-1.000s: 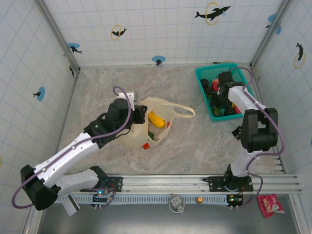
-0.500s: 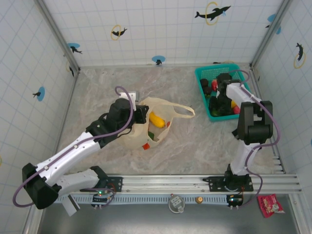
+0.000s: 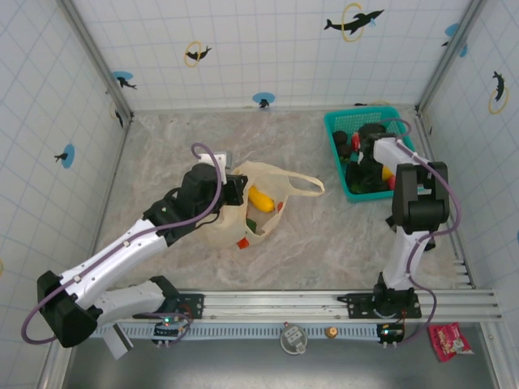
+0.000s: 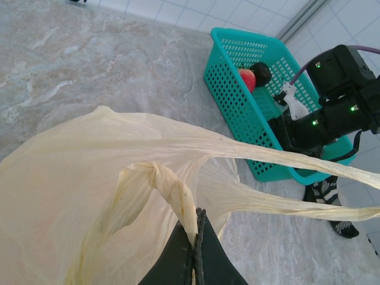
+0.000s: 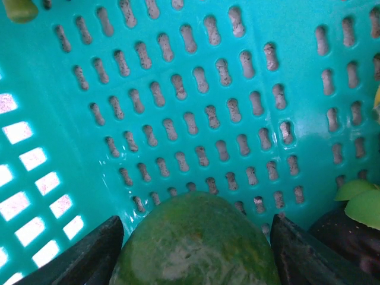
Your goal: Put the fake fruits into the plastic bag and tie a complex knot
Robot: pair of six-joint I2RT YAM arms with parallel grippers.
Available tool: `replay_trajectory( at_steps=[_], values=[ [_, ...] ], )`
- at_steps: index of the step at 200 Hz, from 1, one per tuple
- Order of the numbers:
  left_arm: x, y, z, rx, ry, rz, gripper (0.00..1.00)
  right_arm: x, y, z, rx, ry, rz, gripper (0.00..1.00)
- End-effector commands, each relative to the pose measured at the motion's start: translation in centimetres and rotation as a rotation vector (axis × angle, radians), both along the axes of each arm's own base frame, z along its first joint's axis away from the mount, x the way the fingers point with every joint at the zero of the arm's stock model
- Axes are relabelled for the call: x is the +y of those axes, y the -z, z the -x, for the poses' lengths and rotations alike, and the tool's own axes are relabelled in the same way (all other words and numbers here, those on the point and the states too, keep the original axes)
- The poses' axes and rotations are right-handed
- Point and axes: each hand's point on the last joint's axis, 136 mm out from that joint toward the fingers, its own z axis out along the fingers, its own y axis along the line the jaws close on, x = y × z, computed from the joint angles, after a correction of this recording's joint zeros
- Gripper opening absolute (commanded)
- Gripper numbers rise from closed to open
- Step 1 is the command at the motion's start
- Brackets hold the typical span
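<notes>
Cream bag: it lies mid-table, mouth open, with a yellow fruit inside.
Left gripper: I see its fingers pressed together, pinching the bag's thin rim.
Right gripper: I have it low in the teal basket, fingers spread on both sides of a green fruit.
Other fruits: a red one and a dark one sit in the basket.

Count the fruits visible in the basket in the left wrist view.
2: a red apple and a dark fruit beside it, toward the basket's far end. The right arm may hide others.
</notes>
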Motion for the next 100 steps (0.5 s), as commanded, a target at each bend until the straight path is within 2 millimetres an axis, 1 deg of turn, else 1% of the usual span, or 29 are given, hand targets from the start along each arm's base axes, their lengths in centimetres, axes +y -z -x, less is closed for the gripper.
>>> replay_trajectory(
  at_steps=[1,18,35,66,78,86,88,90,97,98,100],
  values=[
    [-0.2,-1.2,-0.2,-0.011,-0.002,0.031,0.0,-0.2,-0.8,0.2,-0.023,0.008,0.012,0.62],
    [-0.2,-1.5,-0.3,-0.013,-0.009,0.032,0.0,-0.1,-2.9,-1.0,-0.107,0.025,0.001,0.57],
    [-0.1,-1.9,-0.5,-0.017,-0.017,0.025,0.0,-0.1,-6.0,-2.2,-0.215,0.047,-0.013,0.53],
    [0.4,-1.6,-0.4,-0.008,-0.033,0.009,0.0,0.6,-11.5,-3.6,-0.377,0.068,-0.062,0.52],
    [0.5,-1.6,-0.4,-0.006,-0.038,0.01,0.0,1.2,-13.7,-3.9,-0.442,0.069,-0.099,0.52],
    [0.6,-1.6,-0.3,-0.005,-0.041,0.009,0.0,1.9,-15.3,-4.0,-0.494,0.063,-0.146,0.52],
    [0.6,-1.7,-0.3,-0.005,-0.041,0.01,0.0,2.0,-15.4,-4.0,-0.499,0.061,-0.152,0.52],
    [0.6,-1.6,-0.3,-0.003,-0.043,0.009,0.0,2.3,-16.0,-4.1,-0.521,0.057,-0.17,0.52],
    [0.8,-1.6,-0.3,-0.001,-0.047,0.009,0.0,3.1,-17.4,-4.0,-0.563,0.046,-0.211,0.52],
    [0.7,-2.3,-0.3,-0.012,-0.048,0.021,0.0,3.2,-17.6,-4.0,-0.569,0.044,-0.214,0.52],
    [0.7,-3.0,-0.4,-0.021,-0.05,0.029,0.0,3.5,-18.1,-4.0,-0.582,0.037,-0.231,0.52]
  ],
)
